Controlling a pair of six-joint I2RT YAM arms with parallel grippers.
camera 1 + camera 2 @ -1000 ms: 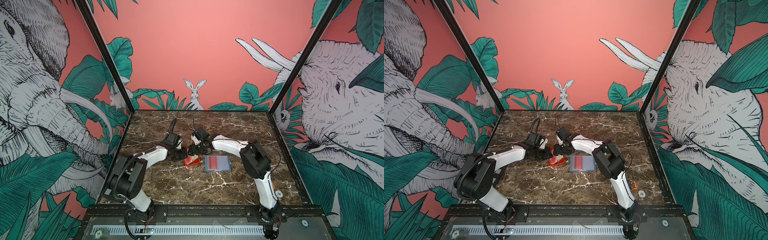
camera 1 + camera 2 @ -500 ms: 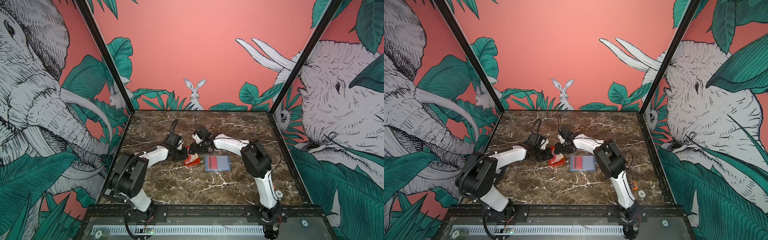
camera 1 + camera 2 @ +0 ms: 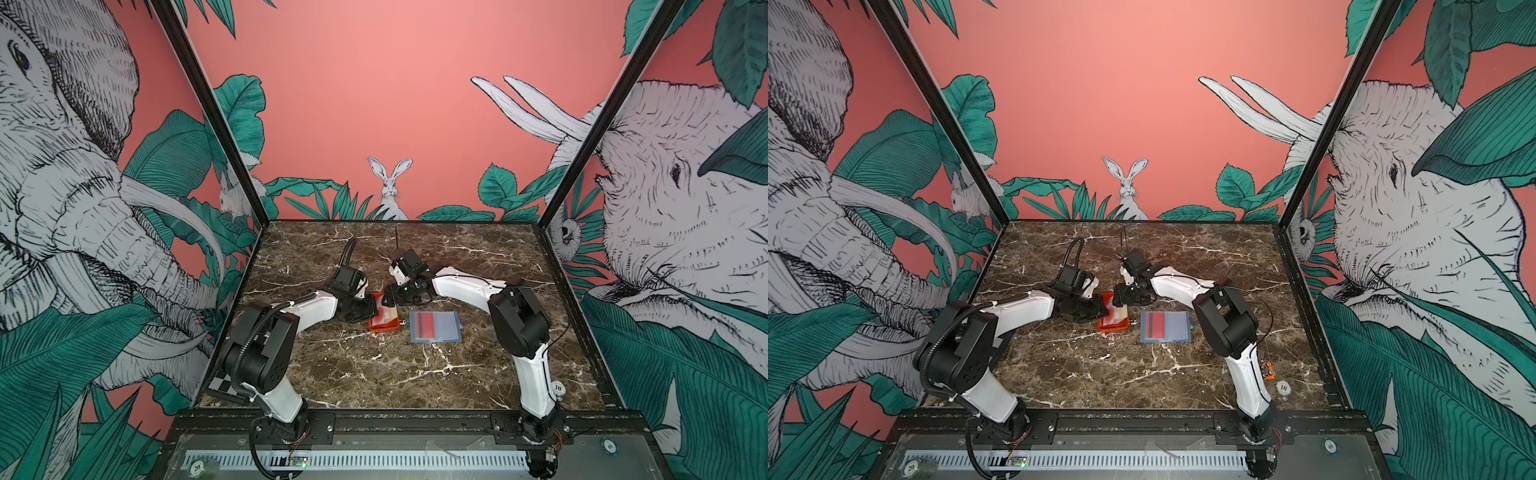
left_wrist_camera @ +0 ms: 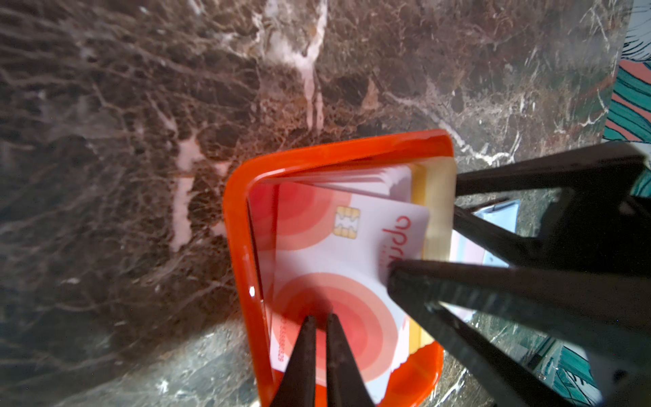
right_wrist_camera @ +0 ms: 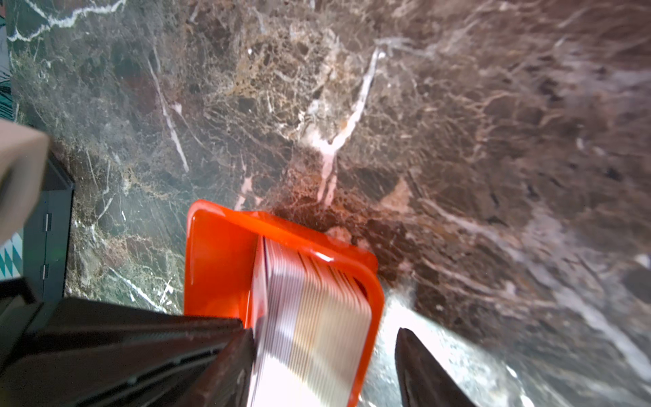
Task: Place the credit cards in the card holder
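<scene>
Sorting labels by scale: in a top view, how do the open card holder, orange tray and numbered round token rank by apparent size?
1. card holder
2. orange tray, partly covered
3. round token

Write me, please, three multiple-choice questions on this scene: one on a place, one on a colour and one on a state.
1. In both top views, where does the card holder lie relative to the tray?
A) to its left
B) to its right
C) on top of it

2. What colour is the tray that holds the credit cards?
A) green
B) blue
C) orange

3. How do the left gripper's jaws stand?
A) shut
B) wide open
C) clamped on the card holder

Answers:
1 B: it lies open and flat, right of the tray and apart from it.
2 C: its rim is bright orange in every view.
3 A: the left wrist view shows the tips nearly together over the credit cards.
</scene>
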